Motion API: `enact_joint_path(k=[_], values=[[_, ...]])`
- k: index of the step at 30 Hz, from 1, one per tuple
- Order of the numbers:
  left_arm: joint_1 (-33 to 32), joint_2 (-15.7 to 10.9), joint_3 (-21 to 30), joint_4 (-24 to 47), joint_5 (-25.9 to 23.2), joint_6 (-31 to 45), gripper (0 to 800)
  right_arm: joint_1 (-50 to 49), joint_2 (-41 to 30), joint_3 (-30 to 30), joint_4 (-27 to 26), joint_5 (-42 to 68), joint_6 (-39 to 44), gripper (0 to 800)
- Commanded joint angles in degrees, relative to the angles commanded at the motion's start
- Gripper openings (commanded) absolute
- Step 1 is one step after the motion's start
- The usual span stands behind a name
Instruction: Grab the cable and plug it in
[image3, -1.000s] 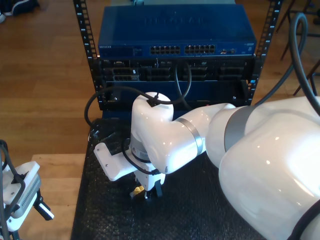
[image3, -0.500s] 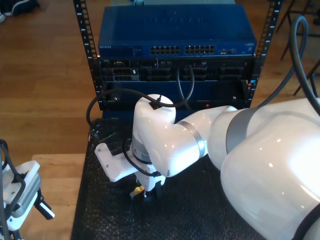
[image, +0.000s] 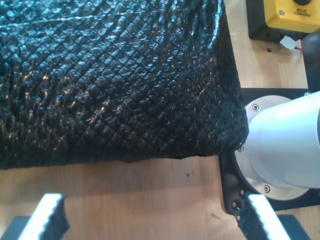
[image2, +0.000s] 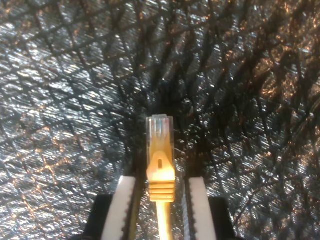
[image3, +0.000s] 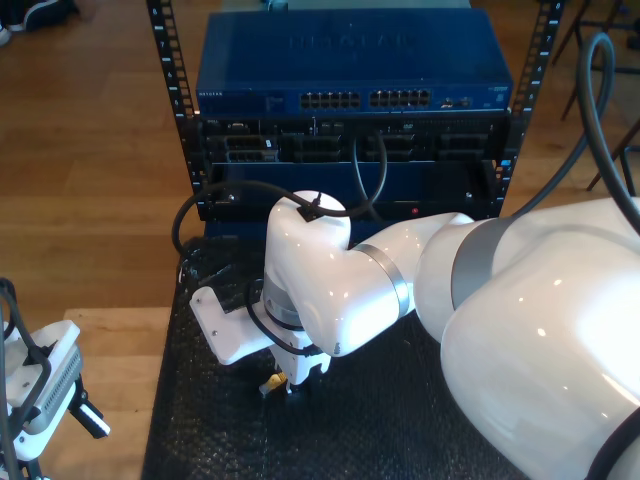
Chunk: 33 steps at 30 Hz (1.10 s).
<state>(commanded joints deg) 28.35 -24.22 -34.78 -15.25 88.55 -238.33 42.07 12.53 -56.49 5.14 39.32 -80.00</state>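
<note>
Gripping the cable (image2: 160, 165) at its yellow boot, my second gripper (image2: 160, 200) sits low on the black mat (image3: 420, 420) — we should lift straight, keeping the clear plug level. My first gripper (image: 155, 220) hangs open.

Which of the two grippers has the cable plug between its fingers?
My second gripper: the cable with its clear plug lies between its white fingers. My first gripper is open over bare wood.

Black mat (image: 110, 80) over wooden tabletop (image: 150, 195)
</note>
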Motion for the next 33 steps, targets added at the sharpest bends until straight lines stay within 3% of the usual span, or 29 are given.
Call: enact_joint_path(k=[7, 18, 26, 33], values=[[0.0, 0.0, 0.0, 0.0, 0.0, 0.0, 800, 0.18, 0.0, 0.0, 0.0, 0.0, 0.09, 201], [0.0, 0.0, 0.0, 0.0, 0.09, -0.09, 800, 0.26, -0.09, 0.62, 0.0, -0.97, 0.44, 31], [0.0, 0.0, -0.62, -0.62, 0.35, -0.09, 799, -0.35, -2.55, 0.88, 0.18, -0.88, 1.49, 9], [-2.55, 0.0, -0.7, -5.71, 0.44, -0.35, 799, -4.66, -6.33, 1.23, 0.53, 0.09, 1.41, 8]])
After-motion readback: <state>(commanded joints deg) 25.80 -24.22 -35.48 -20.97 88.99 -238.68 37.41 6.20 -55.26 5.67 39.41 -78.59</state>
